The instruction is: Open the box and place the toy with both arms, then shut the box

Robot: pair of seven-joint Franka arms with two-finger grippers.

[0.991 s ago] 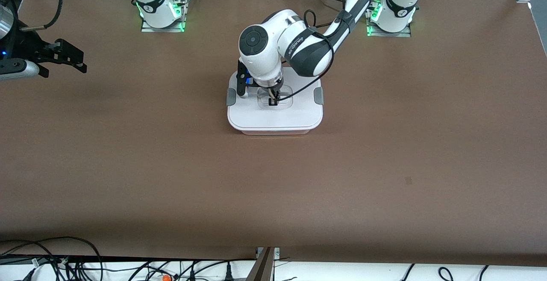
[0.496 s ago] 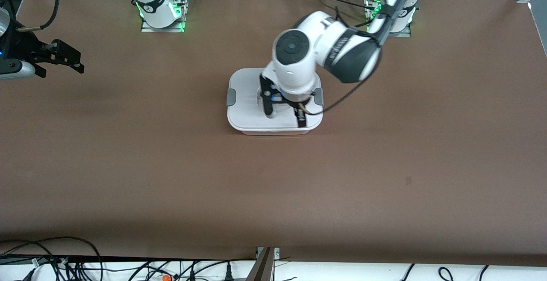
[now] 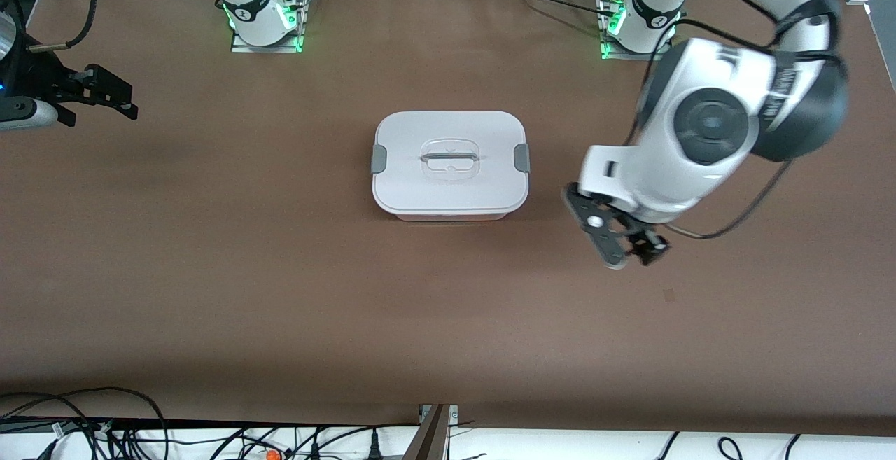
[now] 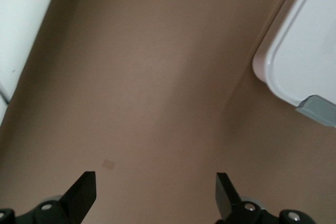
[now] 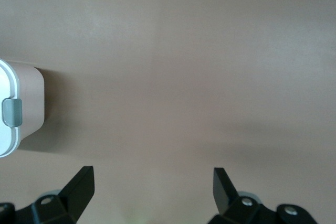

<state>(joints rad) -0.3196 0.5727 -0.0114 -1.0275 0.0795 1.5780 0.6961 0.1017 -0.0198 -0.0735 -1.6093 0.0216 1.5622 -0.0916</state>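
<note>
brown matte counter [image 3: 280, 271], one, carrying the single task container. pale pink rounded-rectangular plastic box [image 3: 450, 163] with a white lid, one, resting at the middle of the counter, lid seated flat. grey side clips, two: one at the end toward the right arm [image 3: 378, 159], one at the end toward the left arm [image 3: 521, 158]. clear recessed centre handle [image 3: 450, 159], one, in the lid's middle.

white robot arms with black joints, two. left gripper [image 3: 625, 248], black, two-fingered, in the air over bare counter toward the left arm's end, apart from the box; its jaws stand wide apart and hold nothing. right gripper [image 3: 105, 92], black, two-fingered, over the counter's edge at the right arm's end, well apart from the box; the right arm waits; its jaws are likewise spread wide and empty.

view differences: only the front view shows the whole lid, the handle and both clips together. the left wrist view shows the left gripper [image 4: 156, 190] over brown surface, one corner of the box [image 4: 302, 45] with a single grey clip [image 4: 317, 109], and a small darker patch [image 4: 108, 164] on the counter. the right wrist view shows the right gripper [image 5: 153, 187], and it also shows the pink side wall of the box [image 5: 30, 103] below the lid rim, with one clip [image 5: 12, 113]. the toy shows in no view.
</note>
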